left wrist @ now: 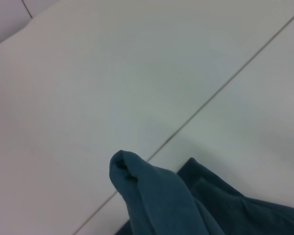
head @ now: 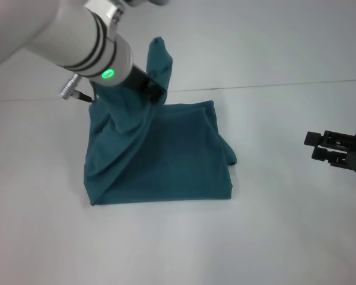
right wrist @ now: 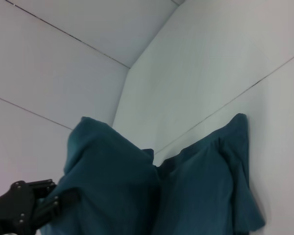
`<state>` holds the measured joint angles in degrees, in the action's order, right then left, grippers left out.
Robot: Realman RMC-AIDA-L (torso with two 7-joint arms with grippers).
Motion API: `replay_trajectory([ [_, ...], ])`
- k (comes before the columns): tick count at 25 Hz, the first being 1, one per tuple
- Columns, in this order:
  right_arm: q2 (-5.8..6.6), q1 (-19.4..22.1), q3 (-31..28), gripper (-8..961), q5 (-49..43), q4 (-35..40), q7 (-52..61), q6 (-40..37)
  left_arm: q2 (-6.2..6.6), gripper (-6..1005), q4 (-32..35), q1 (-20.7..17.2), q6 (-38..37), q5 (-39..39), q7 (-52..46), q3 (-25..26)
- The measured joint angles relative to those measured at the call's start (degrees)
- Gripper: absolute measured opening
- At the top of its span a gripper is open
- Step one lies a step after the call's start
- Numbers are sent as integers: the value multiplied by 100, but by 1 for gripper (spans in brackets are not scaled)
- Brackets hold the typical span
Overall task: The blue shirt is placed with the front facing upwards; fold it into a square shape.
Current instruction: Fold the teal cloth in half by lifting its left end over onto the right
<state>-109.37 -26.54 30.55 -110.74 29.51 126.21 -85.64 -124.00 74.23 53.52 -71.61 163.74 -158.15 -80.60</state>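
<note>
The blue shirt (head: 166, 160) lies partly folded on the table in the head view, plain teal with no lettering showing. Its left part is pulled up into a peak (head: 159, 56). My left gripper (head: 149, 89) is above the shirt's back left corner, shut on that raised fabric. The left wrist view shows the lifted fold (left wrist: 147, 191) close up, without fingers. In the right wrist view the shirt (right wrist: 196, 186) hangs from the left gripper (right wrist: 39, 208). My right gripper (head: 315, 147) rests open near the table's right edge, well apart from the shirt.
The shirt sits on a pale grey table (head: 273, 237) with a thin seam line (head: 285, 84) running across behind it. A sleeve corner (head: 228, 155) sticks out on the shirt's right side.
</note>
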Motion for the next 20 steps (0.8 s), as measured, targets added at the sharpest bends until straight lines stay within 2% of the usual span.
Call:
replay_trajectory([
  [6,4,-1,2,602,0,-1,0,28,-1,217,-270,115,173,0,-31,-221],
  [20,-3,5,3,596,0,2,2,39,20,252,-1100,519,526,-1,-121,-190],
])
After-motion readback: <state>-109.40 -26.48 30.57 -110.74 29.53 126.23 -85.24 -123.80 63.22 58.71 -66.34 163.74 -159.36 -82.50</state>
